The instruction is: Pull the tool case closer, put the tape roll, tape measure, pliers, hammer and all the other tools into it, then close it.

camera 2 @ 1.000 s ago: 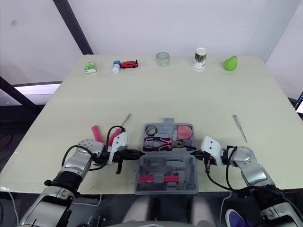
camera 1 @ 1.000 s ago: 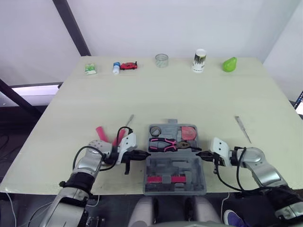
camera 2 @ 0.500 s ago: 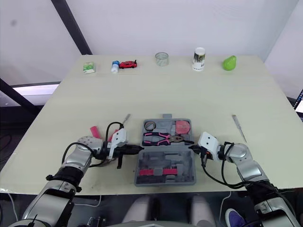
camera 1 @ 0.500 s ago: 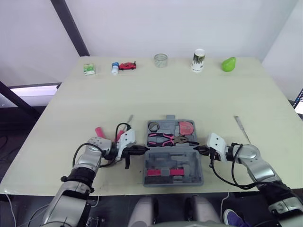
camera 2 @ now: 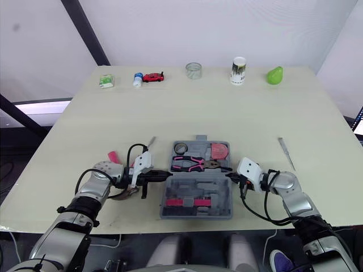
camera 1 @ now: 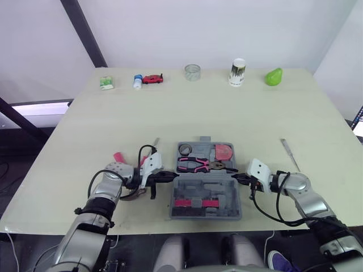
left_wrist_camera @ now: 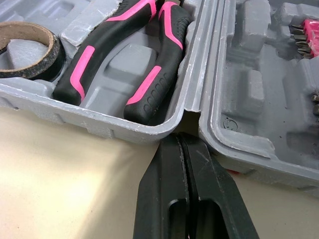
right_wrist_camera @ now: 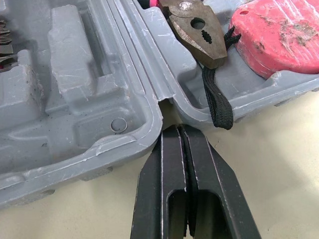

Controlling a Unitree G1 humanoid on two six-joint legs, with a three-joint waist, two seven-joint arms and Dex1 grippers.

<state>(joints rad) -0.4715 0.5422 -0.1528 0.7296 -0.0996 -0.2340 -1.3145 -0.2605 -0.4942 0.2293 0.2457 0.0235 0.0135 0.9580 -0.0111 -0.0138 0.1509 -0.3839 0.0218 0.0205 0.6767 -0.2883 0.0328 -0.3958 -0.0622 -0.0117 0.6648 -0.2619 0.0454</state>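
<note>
White walls (camera 1: 198, 28), pale table (camera 1: 198, 113); tool case (camera 1: 207, 191) between left claw (camera 1: 170, 177), right claw (camera 1: 237, 178), both clenched

We see the tool case (right_wrist_camera: 79, 74) as grey moulded plastic, matt, scuffed and speckled with dust, while the table (left_wrist_camera: 65, 179) has a pale, smooth, matt top. The pliers (left_wrist_camera: 155, 74) have black rubbery-looking handles with pink inlays and a dull, brownish metal head. The tape roll (left_wrist_camera: 56, 50) shows a brown cardboard-like inner face under black tape, the tape measure (right_wrist_camera: 279, 35) is grimy pink-red plastic with a black woven strap (right_wrist_camera: 217, 99), and the left gripper (left_wrist_camera: 185, 143) and right gripper (right_wrist_camera: 179, 132) look like smooth black plastic with a faint sheen.
</note>
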